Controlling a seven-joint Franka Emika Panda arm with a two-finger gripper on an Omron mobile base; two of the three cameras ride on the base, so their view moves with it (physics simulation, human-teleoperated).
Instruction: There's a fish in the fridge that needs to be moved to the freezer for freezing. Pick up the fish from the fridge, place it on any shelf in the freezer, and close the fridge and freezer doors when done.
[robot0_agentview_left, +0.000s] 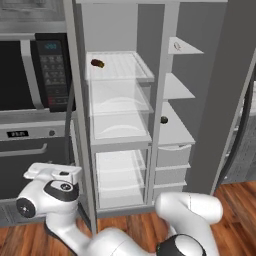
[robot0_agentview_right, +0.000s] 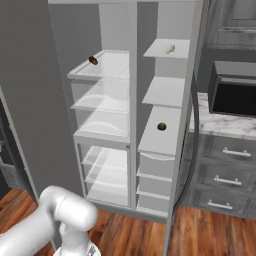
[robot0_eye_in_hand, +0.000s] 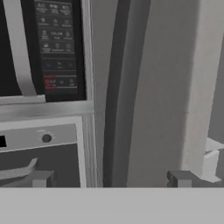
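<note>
Left base view: the arm (robot0_agentview_left: 60, 200) is folded low before the open unit, hand turned toward the microwave (robot0_agentview_left: 37, 70). Fridge (robot0_agentview_left: 117, 130) and freezer (robot0_agentview_left: 175, 125) stand open. The fish (robot0_agentview_left: 177, 46) lies on the top freezer shelf (robot0_agentview_left: 186, 48); a brown lump (robot0_agentview_left: 97, 63) sits on the glass shelf (robot0_agentview_left: 120, 67).

Right base view: fish (robot0_agentview_right: 170, 48) on the same shelf (robot0_agentview_right: 167, 49); a dark ball (robot0_agentview_right: 161, 126) rests on a lower shelf.

Hand view: the pincer (robot0_eye_in_hand: 109, 179) stands wide, holding nothing, facing a door (robot0_eye_in_hand: 148, 92) edge beside the microwave panel (robot0_eye_in_hand: 57, 43).
</note>
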